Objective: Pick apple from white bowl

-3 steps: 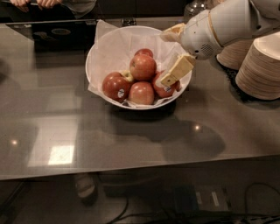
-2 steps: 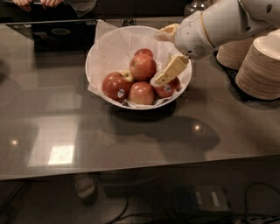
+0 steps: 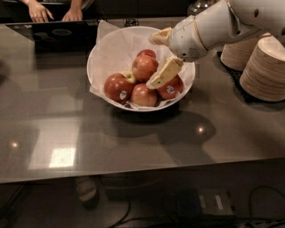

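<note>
The white bowl [image 3: 100, 53], lined with crinkled white paper, stands on the dark table at centre back. It holds several apples. The lighter red apple [image 3: 143, 67] with pale streaks sits in the middle on top. Darker red apples with white stickers lie at the front left [image 3: 117, 88] and right [image 3: 170, 89]. A small yellow-green apple [image 3: 130, 76] is tucked between them. My gripper [image 3: 151, 61] reaches in from the right on a white arm, open. One beige finger [image 3: 160, 36] is above the bowl's far side and the other [image 3: 164, 73] is just right of the lighter apple.
Stacks of beige plates [image 3: 266, 67] stand on the right, with another stack [image 3: 238, 54] behind. A black laptop-like device [image 3: 58, 33] and a person's hands [image 3: 40, 12] are at the back left. The table's front edge [image 3: 133, 171] runs across below.
My gripper has moved left, further over the bowl, so its open fingers now stand beside the lighter apple. The apples and bowl have not moved.
</note>
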You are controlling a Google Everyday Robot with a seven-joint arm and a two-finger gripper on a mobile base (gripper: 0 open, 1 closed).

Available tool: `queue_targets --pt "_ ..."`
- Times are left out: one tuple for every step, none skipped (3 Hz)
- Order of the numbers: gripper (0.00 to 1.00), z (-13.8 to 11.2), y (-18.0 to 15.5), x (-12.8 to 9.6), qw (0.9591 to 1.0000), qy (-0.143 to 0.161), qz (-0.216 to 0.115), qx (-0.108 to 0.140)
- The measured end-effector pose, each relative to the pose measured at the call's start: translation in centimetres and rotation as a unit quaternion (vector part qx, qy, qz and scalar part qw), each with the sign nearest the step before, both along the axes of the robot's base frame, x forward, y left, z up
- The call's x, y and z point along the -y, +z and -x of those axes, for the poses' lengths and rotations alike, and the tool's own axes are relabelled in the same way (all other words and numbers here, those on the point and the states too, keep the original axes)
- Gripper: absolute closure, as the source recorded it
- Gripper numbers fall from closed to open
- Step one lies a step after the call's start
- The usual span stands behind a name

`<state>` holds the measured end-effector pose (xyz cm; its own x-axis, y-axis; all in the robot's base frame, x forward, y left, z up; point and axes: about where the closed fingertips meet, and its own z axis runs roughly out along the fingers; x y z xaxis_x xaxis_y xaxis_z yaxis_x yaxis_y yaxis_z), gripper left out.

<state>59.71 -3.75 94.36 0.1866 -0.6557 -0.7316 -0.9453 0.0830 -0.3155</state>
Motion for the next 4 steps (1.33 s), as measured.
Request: queue_targets --pt "0.16 -0.35 -0.60 -0.69 0.9997 0.012 -0.014 -0.016" --pt "0.17 -0.68 -1.02 -1.28 0.9991 0.023 -0.023 -0.028" --pt "0.18 -0.96 -1.45 -1.63 0.9987 0.027 -0.026 -0.035" --pt "0.23 -0.97 -1.48 -1.64 0.9987 0.027 -0.026 -0.036"
